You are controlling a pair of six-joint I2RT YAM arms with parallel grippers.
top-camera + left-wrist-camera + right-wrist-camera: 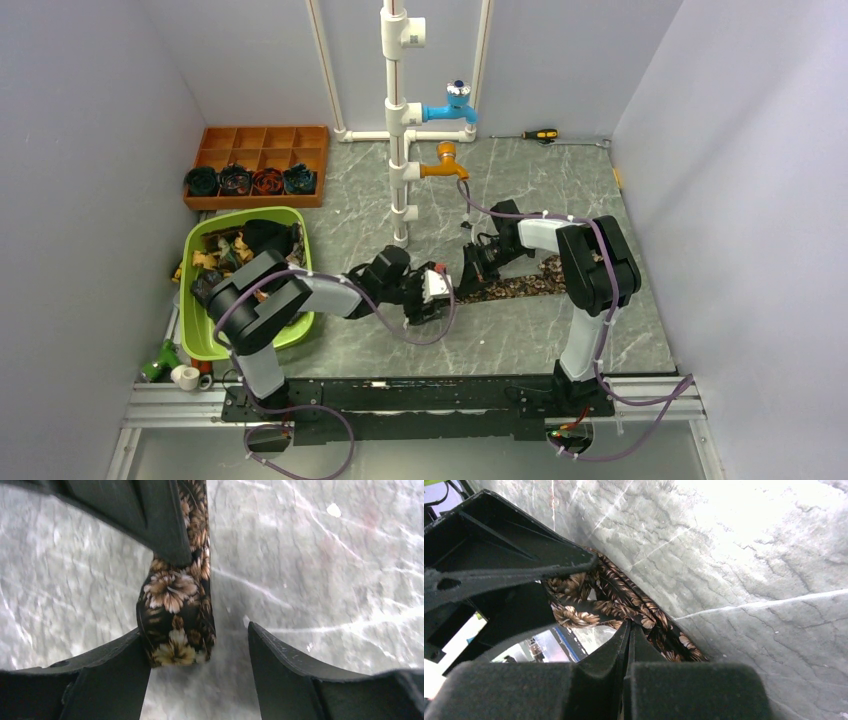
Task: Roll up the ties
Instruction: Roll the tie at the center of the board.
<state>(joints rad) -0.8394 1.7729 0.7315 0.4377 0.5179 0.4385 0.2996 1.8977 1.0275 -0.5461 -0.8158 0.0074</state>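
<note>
A dark tie (520,283) with a tan floral pattern lies stretched on the marble table, running right from the grippers. In the left wrist view its folded end (175,625) sits between the jaws of my left gripper (196,632), which are open; the fold touches the left finger (115,665). My right gripper (629,627) is shut, pinching the tie (624,597) just beyond the fold. In the top view the left gripper (432,300) and right gripper (470,275) meet at the tie's left end. Several rolled ties (250,181) sit in a brown compartment tray (262,140).
A green basket (200,330) holding more loose ties stands at the left, next to the left arm. A white pipe stand (398,150) with blue and orange taps rises behind the grippers. A screwdriver (540,135) lies at the back. Small objects (175,370) lie at the front left.
</note>
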